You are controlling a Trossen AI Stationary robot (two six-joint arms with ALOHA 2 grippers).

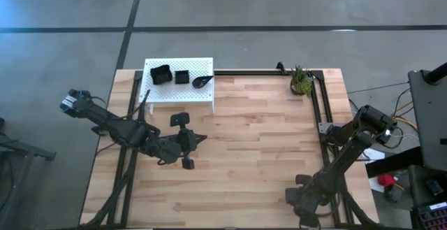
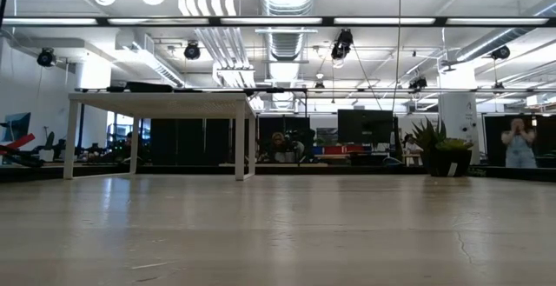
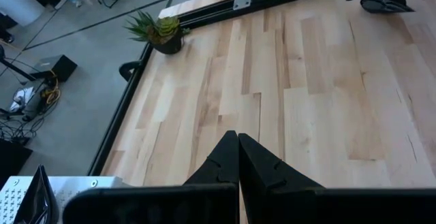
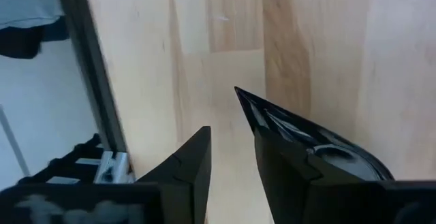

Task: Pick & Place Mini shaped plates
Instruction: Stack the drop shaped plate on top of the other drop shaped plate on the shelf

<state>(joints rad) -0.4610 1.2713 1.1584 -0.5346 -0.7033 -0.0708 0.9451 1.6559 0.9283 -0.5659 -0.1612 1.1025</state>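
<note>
A glossy black teardrop-shaped mini plate (image 4: pixel 320 139) lies on the wooden table near its front right corner; the left wrist view shows it far off (image 3: pixel 385 5). My right gripper (image 4: pixel 231 139) points down just over it, open, with the plate's pointed end (image 4: pixel 242 96) sticking out from behind one finger (image 4: pixel 286 159). Three more black mini plates (image 1: pixel 160 74) (image 1: pixel 181 77) (image 1: pixel 202 81) rest on the white perforated platform (image 1: pixel 178 94) at the far left. My left gripper (image 3: pixel 238 152) hovers shut and empty over the table's left middle (image 1: pixel 201 138). My right gripper comes at the teardrop plate from above, one finger over the plate's rim. That finger hides the place where the two meet, so I cannot tell whether it touches the plate. The plate lies flat on the table.
A small green potted plant (image 1: pixel 302 81) stands at the far right corner, inside the black frame rail (image 1: pixel 316 111) that runs along the table's right side. Bare wood (image 1: pixel 258 139) lies between the two arms.
</note>
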